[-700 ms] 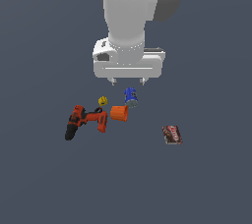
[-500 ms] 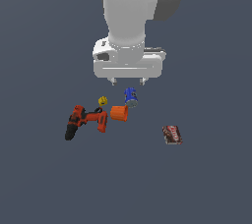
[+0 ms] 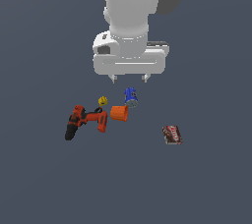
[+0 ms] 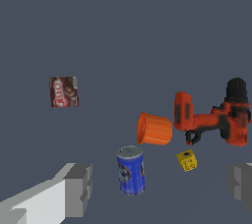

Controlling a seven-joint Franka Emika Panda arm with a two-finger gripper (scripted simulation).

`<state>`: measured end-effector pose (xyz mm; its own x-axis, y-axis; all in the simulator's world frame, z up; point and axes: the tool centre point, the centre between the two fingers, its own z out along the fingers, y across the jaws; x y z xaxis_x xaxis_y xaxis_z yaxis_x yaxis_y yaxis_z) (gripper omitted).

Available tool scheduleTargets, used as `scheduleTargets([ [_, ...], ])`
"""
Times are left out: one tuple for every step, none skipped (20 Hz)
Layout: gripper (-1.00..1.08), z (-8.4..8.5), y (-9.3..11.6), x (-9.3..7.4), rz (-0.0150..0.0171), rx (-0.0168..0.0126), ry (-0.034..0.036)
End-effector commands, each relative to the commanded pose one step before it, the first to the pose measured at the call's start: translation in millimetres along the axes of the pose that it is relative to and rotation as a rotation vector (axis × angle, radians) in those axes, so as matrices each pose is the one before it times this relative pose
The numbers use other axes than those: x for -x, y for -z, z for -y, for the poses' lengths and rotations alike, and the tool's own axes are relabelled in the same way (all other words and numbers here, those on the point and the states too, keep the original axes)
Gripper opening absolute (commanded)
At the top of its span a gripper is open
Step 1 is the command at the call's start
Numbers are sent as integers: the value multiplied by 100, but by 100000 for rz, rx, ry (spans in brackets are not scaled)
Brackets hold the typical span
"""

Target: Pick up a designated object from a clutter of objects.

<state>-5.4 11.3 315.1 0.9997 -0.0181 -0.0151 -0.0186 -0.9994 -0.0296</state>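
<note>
Going by the exterior view from its left, a red-and-black power drill (image 3: 83, 121) is lying on its side on the plain dark grey-blue surface (image 3: 44, 183), its black chuck pointing toward that view's bottom edge. Just beside the drill's handle base, a small yellow blocky object with dark spots (image 3: 103, 101) is sitting; it is the smallest item, and whether it is touching the drill cannot be told. Next, an orange ribbed plastic cup (image 3: 119, 113) is lying tipped over on its side, close to the drill's base. A blue cylindrical can with a grey lid (image 3: 130, 97) is lying on its side just beyond the cup; its label writing is too blurred to read. Well apart, toward the exterior view's right, a dark red flat box (image 3: 173, 134) is lying flat, showing white lettering that cannot be made out.

The white arm's gripper (image 3: 130, 77) is hanging above the can with its fingers spread wide, pinching nothing. No room features are showing.
</note>
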Motion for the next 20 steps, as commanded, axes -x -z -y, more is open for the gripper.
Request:
scheduleTargets([
  [100,-101,-194,23,115,-37,-572],
  [100,-90,-162,9,6,-48,-616],
  [100,-114,-199,7,-22,-60,-800],
  [100,-138,-238,7,-39,-71,-978],
  [100,-165,-282,10,-41,-82,-1156],
  [100,-194,-334,16,-27,-95,-1344],
  [100,-226,-389,23,-14,-106,-1547],
  [100,-257,-439,28,-12,-116,-1747],
  [100,-286,-482,32,-22,-124,-1943],
  [100,-317,-525,36,-30,-130,-2141],
  [100,-350,-571,42,-30,-134,-2345],
  [100,-384,-617,49,-30,-137,-2548],
  [100,-418,-660,56,-34,-137,-2752],
  [100,-454,-701,63,-38,-135,-2958],
  [100,-492,-742,70,-42,-130,-3165],
  [100,-531,-781,78,-48,-122,-3373],
  [100,-572,-818,85,-54,-111,-3582],
  [100,-615,-854,92,-63,-97,-3792],
  [100,-651,-876,98,-72,-79,-3952],
  [100,-666,-865,99,-81,-57,-3972],
])
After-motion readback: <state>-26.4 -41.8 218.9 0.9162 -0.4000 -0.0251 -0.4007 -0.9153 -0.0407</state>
